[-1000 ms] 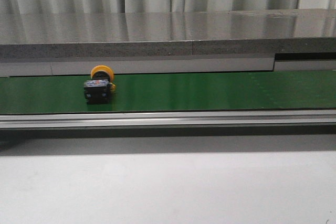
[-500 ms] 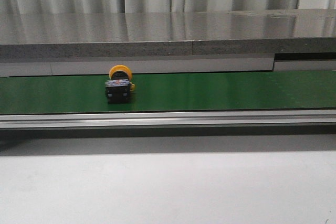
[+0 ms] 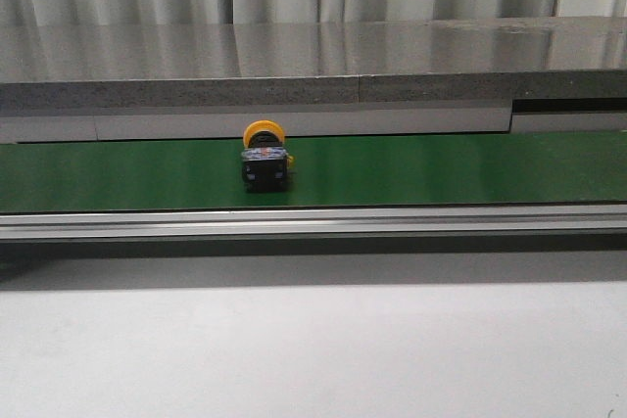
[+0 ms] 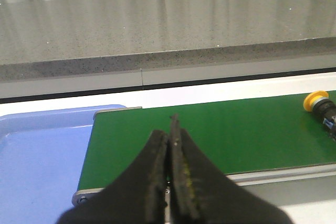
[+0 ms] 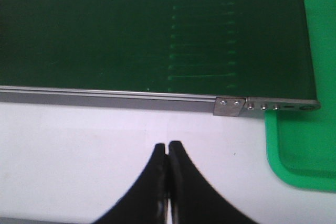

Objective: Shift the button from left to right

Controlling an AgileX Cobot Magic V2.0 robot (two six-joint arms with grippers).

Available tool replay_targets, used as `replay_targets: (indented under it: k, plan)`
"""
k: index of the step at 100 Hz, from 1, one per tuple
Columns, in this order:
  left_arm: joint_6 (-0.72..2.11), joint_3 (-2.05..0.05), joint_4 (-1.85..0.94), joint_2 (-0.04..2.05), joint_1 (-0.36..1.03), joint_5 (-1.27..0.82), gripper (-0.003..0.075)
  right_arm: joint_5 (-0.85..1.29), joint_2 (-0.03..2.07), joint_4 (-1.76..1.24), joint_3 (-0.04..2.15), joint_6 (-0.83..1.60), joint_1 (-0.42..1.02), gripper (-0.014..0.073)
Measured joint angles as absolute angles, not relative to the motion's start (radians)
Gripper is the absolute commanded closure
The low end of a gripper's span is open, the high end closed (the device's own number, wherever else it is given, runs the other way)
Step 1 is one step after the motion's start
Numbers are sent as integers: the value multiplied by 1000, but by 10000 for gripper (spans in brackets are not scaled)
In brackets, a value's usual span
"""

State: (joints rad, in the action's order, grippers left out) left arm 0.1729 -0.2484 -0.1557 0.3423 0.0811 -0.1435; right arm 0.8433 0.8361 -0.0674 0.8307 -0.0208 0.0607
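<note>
Button [image 3: 265,165]: we log it lying on the green belt [image 3: 441,168], left of centre. Left tool [image 4: 169,145]: fingers pressed together, empty. Right tool [image 5: 167,162]: likewise closed, empty.

— How is the light on my front camera?

— Soft and even. The grey shelf [image 3: 294,51] shows pale vertical glare, and the button [image 3: 265,158] looks a little blurred.

— And my wrist cameras?

— Bright. My left gripper [image 4: 169,129] is near and out of focus; the green belt [image 5: 105,40] looks dark.
</note>
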Motion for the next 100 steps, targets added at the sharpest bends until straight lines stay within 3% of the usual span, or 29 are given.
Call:
replay_targets:
  k: [23, 30, 42, 54, 66, 100]
  plan:
    - [173, -248, -156, 342, 81, -143, 741, 848, 869, -69, 831, -21, 61, 652]
    - [173, -248, -156, 342, 81, -143, 741, 848, 870, -69, 831, -21, 61, 606]
    - [173, -248, -156, 342, 81, -143, 741, 848, 870, -71, 831, -21, 61, 427]
    - [173, -248, -156, 342, 81, -143, 741, 850, 870, -71, 831, -21, 61, 169]
    - [173, -248, -156, 342, 81, -143, 741, 850, 870, -75, 831, -21, 61, 15]
    - [173, -248, -156, 342, 81, -143, 741, 783, 886, -193, 831, 0, 61, 1]
